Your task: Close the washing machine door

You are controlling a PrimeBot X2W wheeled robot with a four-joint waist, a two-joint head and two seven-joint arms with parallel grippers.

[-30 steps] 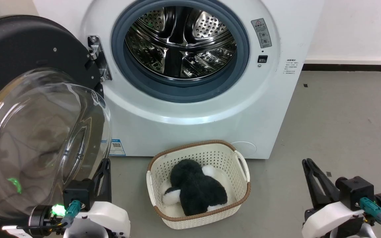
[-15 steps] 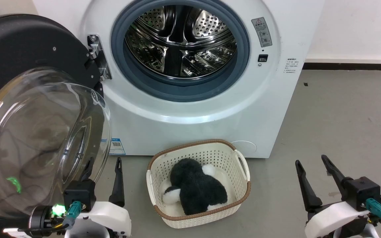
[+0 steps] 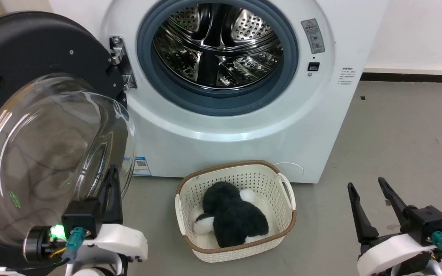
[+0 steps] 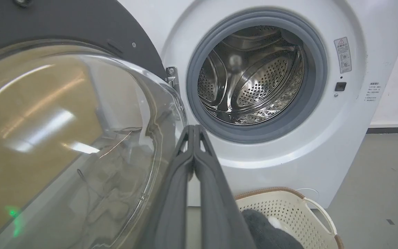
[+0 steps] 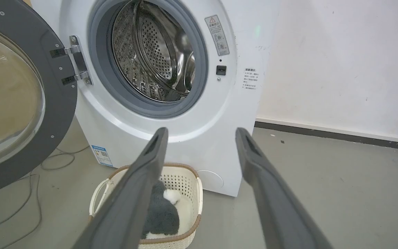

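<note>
Head view shows you both arms low in the bottom corners, fingers pointing up. Grey floor (image 3: 397,134) surrounds the washing machine (image 3: 244,130) at upper centre. The washing machine door (image 3: 33,57) hangs wide open at left. The left end effector (image 3: 112,171) is clenched empty just beside the glass, and the right end effector (image 3: 366,184) is released, holding nothing.
</note>
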